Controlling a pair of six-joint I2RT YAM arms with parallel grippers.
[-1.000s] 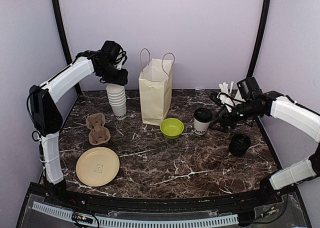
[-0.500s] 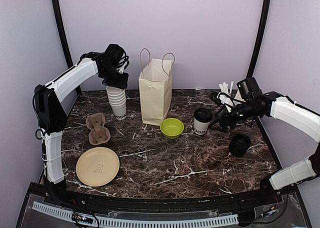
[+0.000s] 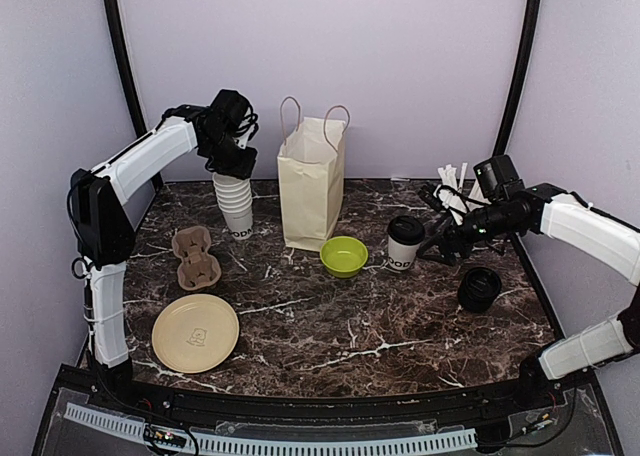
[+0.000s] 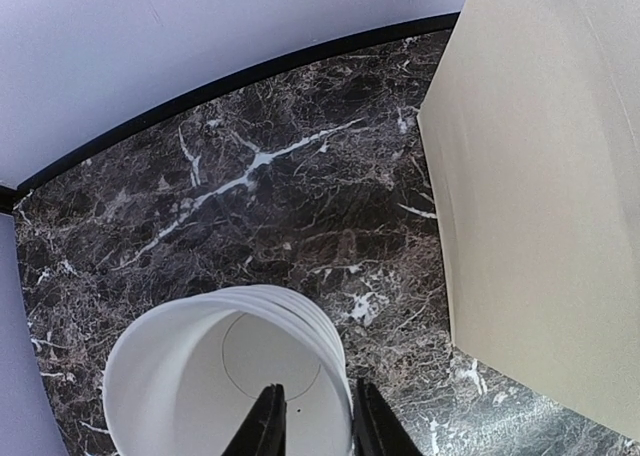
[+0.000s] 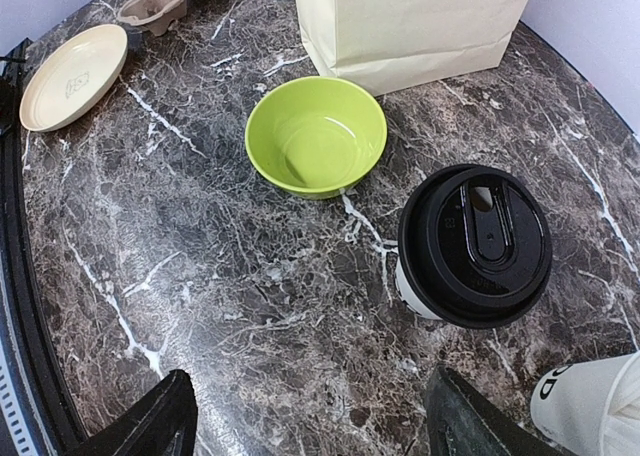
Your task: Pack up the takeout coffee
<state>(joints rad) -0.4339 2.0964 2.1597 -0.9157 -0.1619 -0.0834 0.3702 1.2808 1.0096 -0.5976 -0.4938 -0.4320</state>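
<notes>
Dark marble table, white veining, lilac walls on three sides.

Writing: "ODA" in dark letters is read near the base of the takeout coffee, and the same letters on the lowest cup of the stack of lidless cups. A partial "OD" is seen on the straw cup in the right wrist view. A faint emblem is printed on the beige plate (not legible).

Coffee: stood upright on the table right of centre, long axis vertical, black lid up. It is placed just right of the green bowl and near-right of the paper bag, apart from both. The lid's sip hole is turned roughly toward the bag.

Right gripper: held just right of the coffee, fingers spread wide, nothing held. The cup is seen beyond the fingertips, not between them.

Left gripper: held over the cup stack at far left, beside the bag. The gap is narrow, with one finger over the top cup's inside and the other outside its rim. Whether the rim is pinched cannot be told.

Also on the table: a cardboard cup carrier at left, with the plate near-left of it, and a stack of black lids near-right of the coffee.
</notes>
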